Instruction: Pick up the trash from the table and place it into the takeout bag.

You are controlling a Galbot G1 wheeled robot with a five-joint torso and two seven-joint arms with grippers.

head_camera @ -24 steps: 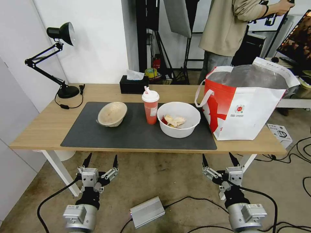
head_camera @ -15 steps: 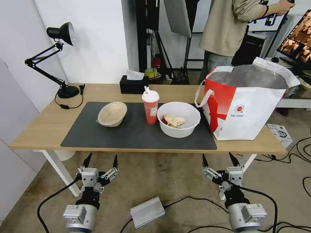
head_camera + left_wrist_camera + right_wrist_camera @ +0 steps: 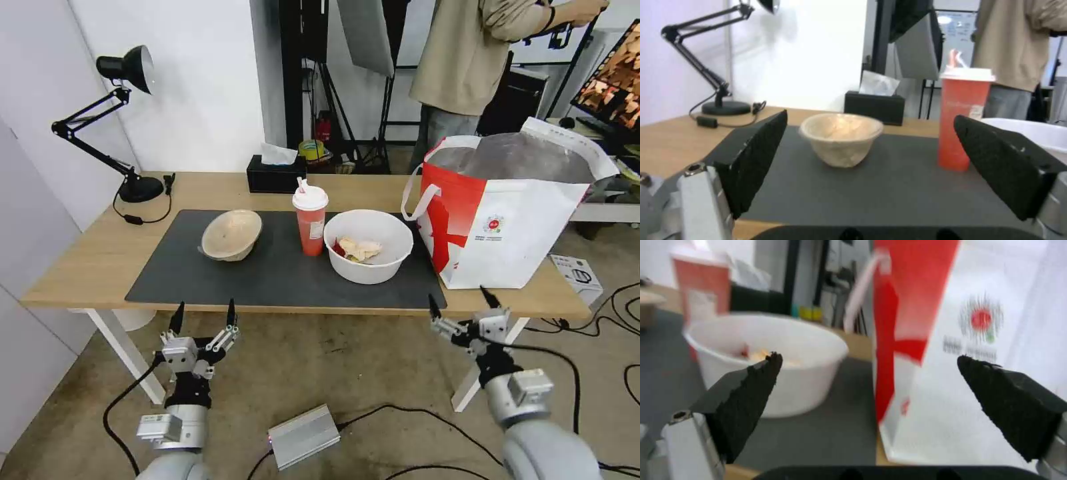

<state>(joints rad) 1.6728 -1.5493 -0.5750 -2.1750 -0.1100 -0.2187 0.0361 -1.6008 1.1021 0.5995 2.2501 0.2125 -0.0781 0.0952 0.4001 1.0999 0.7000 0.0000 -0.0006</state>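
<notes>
Head view: my left fingers (image 3: 203,313) and right fingers (image 3: 462,300) are spread wide, empty, at the worktop (image 3: 93,260) front edge. Beige bowl (image 3: 231,234), red cup (image 3: 310,219) and white bowl (image 3: 368,245) stand on the mat (image 3: 200,280), beside the takeout bag (image 3: 507,220).

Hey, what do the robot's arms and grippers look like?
Both arms are silver-grey metal cylinders with black wrist sections and black cables trailing off them. The left gripper and right gripper each have a silver block body and two slim, pointed black fingers with textured inner pads.
</notes>
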